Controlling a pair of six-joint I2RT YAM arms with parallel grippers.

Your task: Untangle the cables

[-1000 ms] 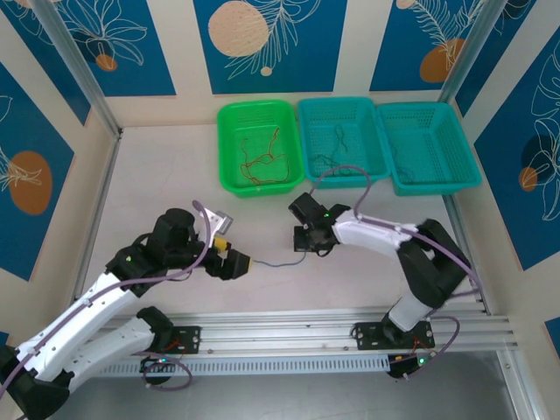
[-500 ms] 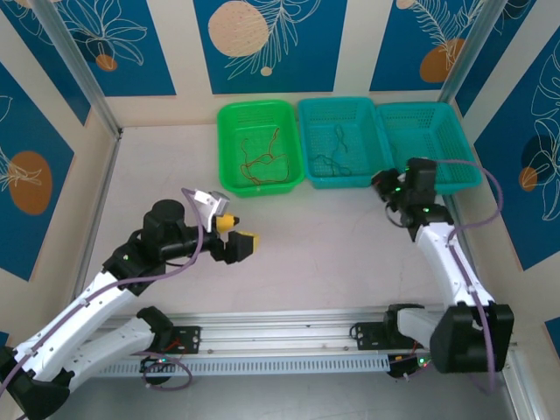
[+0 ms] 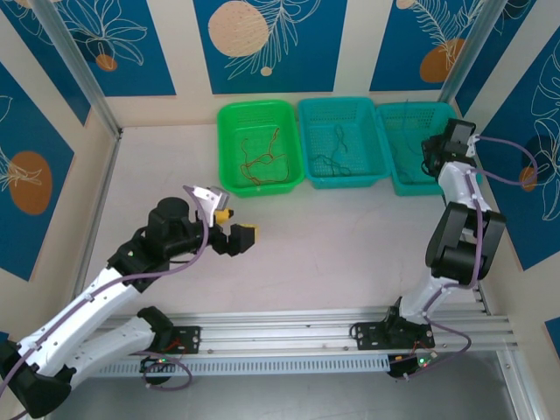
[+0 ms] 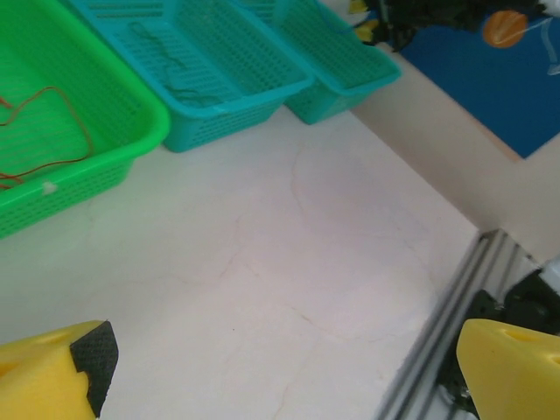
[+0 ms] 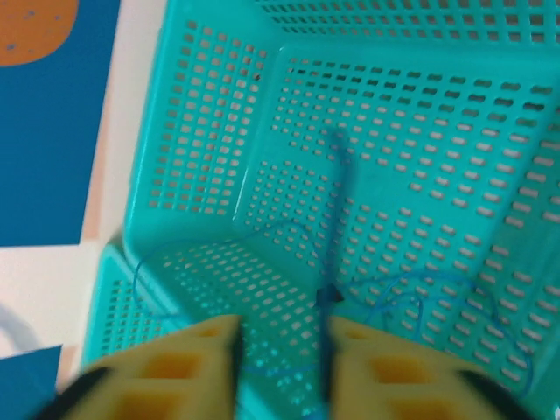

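Note:
Thin cables lie sorted in three baskets. Red-orange cables (image 3: 262,159) are in the green basket (image 3: 229,149), and dark green cables (image 3: 337,144) are in the middle teal basket (image 3: 343,181). My right gripper (image 3: 435,156) hovers over the right teal basket (image 3: 433,185). In the right wrist view that gripper (image 5: 280,350) stands open, a gap between its yellow fingers (image 5: 175,367). A blue-grey cable (image 5: 335,188) hangs along the right finger's inner face, down into the basket, above other thin blue cables (image 5: 420,293). My left gripper (image 3: 236,238) stands open over bare table, holding nothing.
The three baskets stand side by side at the back of the table. An aluminium rail (image 3: 350,328) runs along the near edge, and a metal frame post (image 3: 83,74) rises at the back left. In the left wrist view the table (image 4: 289,262) lies bare between the wide yellow fingers (image 4: 52,376).
My right arm has swung from the table's middle to the right teal basket, carrying the blue-grey cable off the table. Its jaws have parted. My left gripper has drawn back slightly.

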